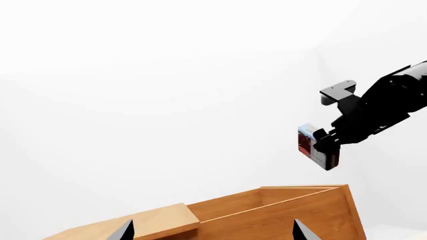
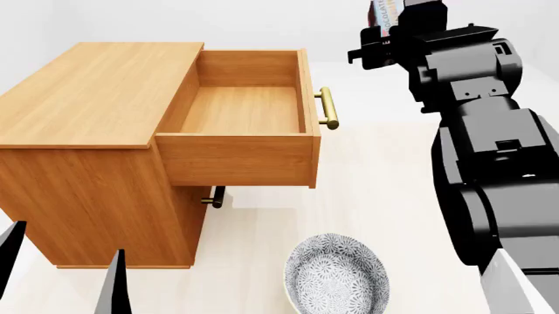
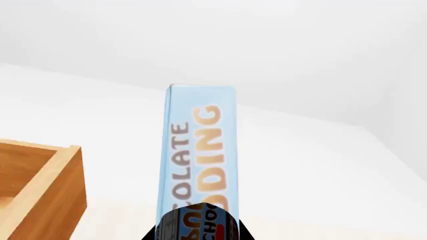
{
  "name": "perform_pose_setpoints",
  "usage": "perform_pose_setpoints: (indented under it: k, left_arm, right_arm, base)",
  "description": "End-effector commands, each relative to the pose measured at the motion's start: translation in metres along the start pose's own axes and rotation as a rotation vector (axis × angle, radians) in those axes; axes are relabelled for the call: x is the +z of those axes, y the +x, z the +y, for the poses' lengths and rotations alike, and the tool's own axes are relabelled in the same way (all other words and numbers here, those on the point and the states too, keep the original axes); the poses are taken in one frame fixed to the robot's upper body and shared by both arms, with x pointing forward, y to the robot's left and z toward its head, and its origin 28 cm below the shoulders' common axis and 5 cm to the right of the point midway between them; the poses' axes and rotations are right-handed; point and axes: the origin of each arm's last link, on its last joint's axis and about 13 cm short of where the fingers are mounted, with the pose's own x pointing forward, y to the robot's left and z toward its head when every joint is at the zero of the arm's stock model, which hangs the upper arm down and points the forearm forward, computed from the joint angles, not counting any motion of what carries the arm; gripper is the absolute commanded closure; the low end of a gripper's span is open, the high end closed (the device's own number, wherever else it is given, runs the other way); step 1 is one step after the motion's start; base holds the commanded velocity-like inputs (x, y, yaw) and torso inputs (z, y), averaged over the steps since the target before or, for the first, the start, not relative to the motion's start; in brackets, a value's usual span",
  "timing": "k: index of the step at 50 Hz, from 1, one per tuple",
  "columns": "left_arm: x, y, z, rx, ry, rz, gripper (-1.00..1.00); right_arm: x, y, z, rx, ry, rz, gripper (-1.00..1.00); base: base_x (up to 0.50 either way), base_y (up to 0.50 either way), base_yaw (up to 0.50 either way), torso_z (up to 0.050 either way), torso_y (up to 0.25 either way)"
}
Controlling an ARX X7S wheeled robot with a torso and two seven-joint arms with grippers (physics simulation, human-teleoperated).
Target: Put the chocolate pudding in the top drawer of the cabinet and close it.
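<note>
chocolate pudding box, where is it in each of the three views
Left wrist view: the chocolate pudding hangs at the right, clamped in the right gripper, above the top drawer.
Head view: only its corner shows at the top edge, right of the drawer.
Right wrist view: its light blue edge fills the centre.
Shared landmark: the open top drawer, whose corner shows here too.

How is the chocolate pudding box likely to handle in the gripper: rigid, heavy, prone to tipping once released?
The chocolate pudding looks like a thin flat-faced carton, so probably stiff and light. Held by the right gripper, its slim edge suggests it would tip if set upright in the top drawer; laid flat, it should not roll.
</note>
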Motion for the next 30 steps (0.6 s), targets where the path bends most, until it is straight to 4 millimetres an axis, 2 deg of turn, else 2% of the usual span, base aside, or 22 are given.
perform_pose_setpoints:
  k: [1, 22, 30]
  left_arm:
    - [-0.003, 0.001, 0.001, 0.001, 0.001, -0.002, -1.0]
    - [-0.009, -0.003, 0.003, 0.018, 0.008, 0.001, -1.0]
    - [-0.014, -0.003, 0.004, 0.009, 0.001, 0.002, -1.0]
  right_arm:
    - [0.029, -0.007, 0.011, 0.134, -0.019, -0.078, 1.0]
    - [0.06, -0.02, 0.052, 0.502, -0.027, -0.133, 1.0]
    - [0.059, -0.025, 0.069, 0.629, -0.047, -0.099, 1.0]
  base:
    - [0.0, 0.0, 0.0, 0.0, 0.0]
    - [0.0, 0.0, 0.0, 0.0, 0.0]
    - [0.0, 0.0, 0.0, 0.0, 0.0]
